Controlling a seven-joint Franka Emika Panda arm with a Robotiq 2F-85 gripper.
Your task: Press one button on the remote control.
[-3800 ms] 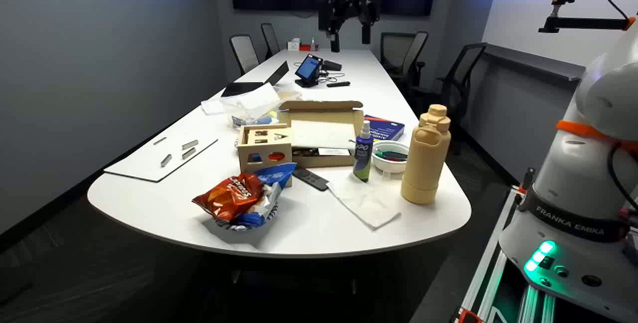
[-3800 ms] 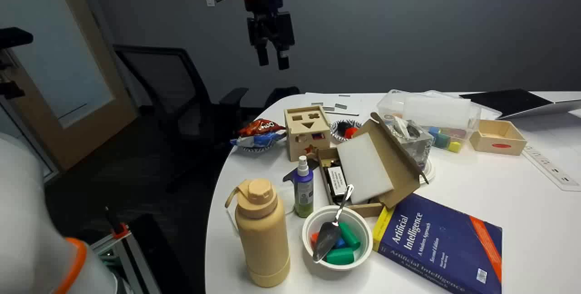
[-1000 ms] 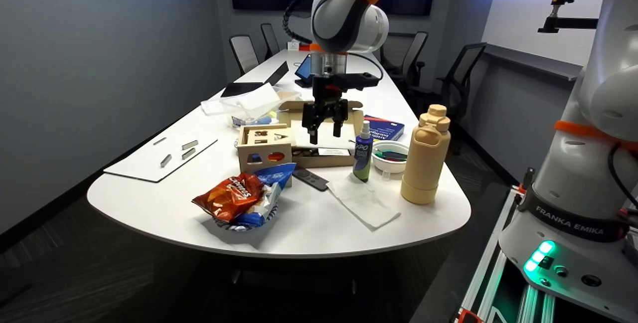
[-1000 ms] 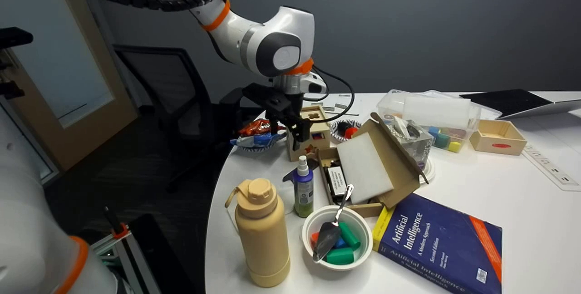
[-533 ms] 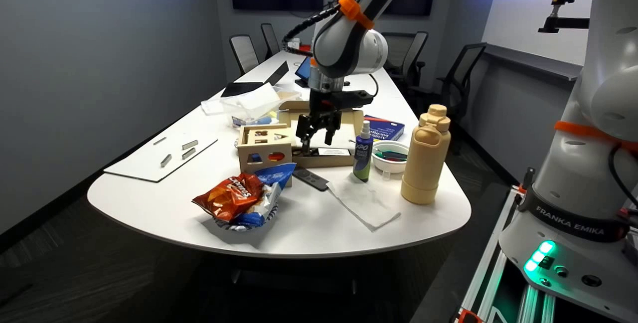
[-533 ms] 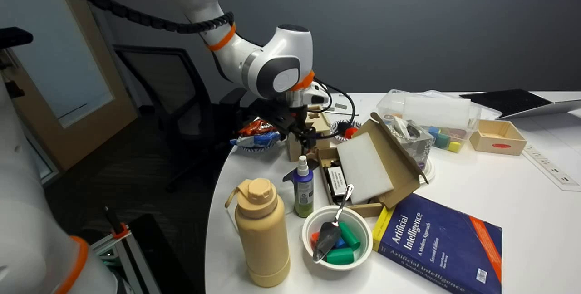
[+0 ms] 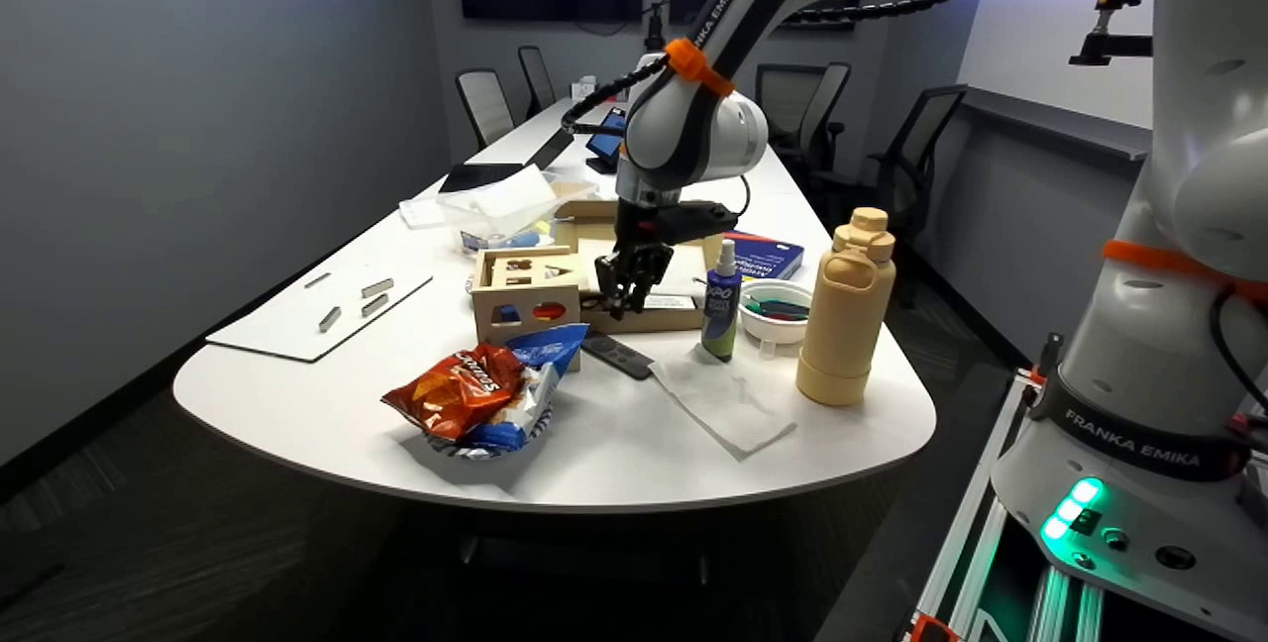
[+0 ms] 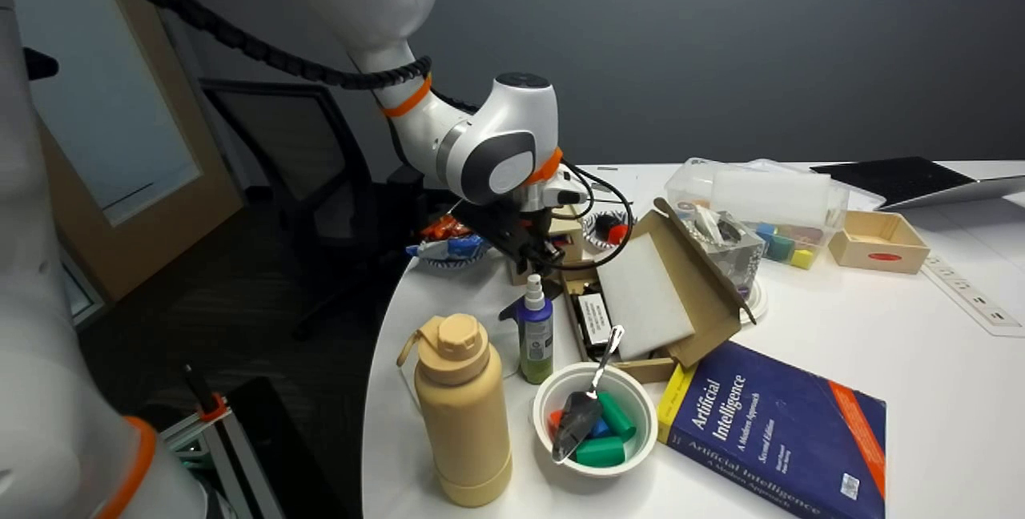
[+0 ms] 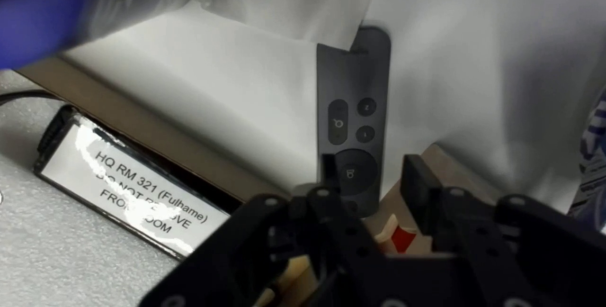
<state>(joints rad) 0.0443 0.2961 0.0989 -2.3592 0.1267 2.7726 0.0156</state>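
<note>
White tabletop (image 7: 614, 454), crowded. On it, remote control (image 9: 354, 122) with one corner under paper napkin (image 9: 289, 4). Near the remote, empty gripper (image 9: 373, 172) with jaws apart. Possible faults: double press from spread fingertips (image 9: 417, 193); bumped wooden box (image 7: 525, 293) from tight clearance.

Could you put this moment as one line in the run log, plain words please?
remote: on table, corner under napkin | gripper: open, empty, lowered near remote | contact: none seen | press: not yet made
</note>
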